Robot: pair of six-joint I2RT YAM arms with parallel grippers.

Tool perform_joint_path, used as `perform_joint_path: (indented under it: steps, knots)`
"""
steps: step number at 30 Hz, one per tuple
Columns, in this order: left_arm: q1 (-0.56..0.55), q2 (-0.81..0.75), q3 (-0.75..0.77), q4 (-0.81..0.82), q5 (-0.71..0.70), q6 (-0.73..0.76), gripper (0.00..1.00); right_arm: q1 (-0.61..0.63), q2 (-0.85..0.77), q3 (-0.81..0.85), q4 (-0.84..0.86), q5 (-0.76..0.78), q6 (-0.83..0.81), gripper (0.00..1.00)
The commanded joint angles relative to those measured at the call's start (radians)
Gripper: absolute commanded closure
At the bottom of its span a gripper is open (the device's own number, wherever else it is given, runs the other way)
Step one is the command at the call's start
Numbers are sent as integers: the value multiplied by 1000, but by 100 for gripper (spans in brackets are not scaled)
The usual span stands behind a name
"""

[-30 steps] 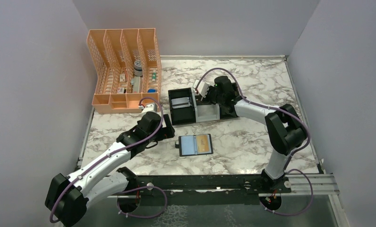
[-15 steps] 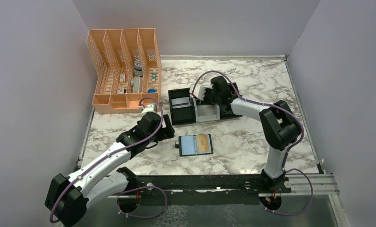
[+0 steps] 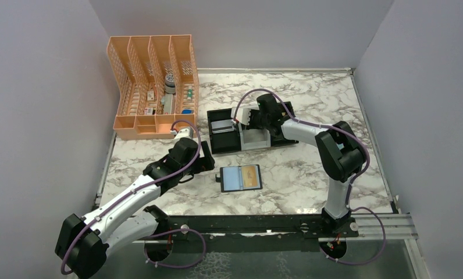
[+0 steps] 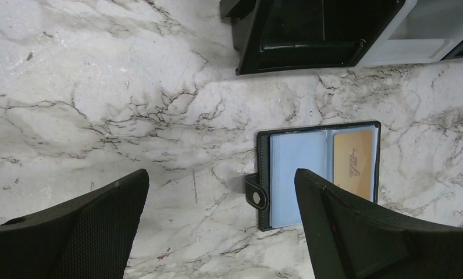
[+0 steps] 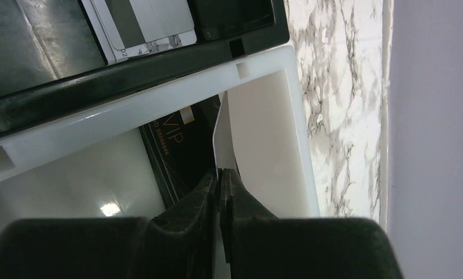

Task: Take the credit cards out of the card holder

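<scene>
The card holder lies open on the marble, blue-grey lining up, snap tab at its left edge. A tan credit card sits in its right half. My left gripper is open and empty, just left of the holder. My right gripper is shut on a thin card seen edge-on, white side showing, inside the white tray. A black card with gold VIP print is right beside it. Another light card lies in the black tray.
An orange mesh desk organiser with small items stands at the back left. The black and white trays sit side by side mid-table. Grey walls enclose the table on three sides.
My right gripper has moved down a little over the white tray with the card in it. The left arm and the card holder have not moved.
</scene>
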Motion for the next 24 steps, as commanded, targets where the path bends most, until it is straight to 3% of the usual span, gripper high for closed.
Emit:
perform_joint_path:
  steps: [1,24]
  knots:
    - [6,-5,16,-14,19,11,1,11,39,45,-89,-32,-17,88]
    - [6,14,21,-12,39,22,1,13,67,89,-156,-79,47,78]
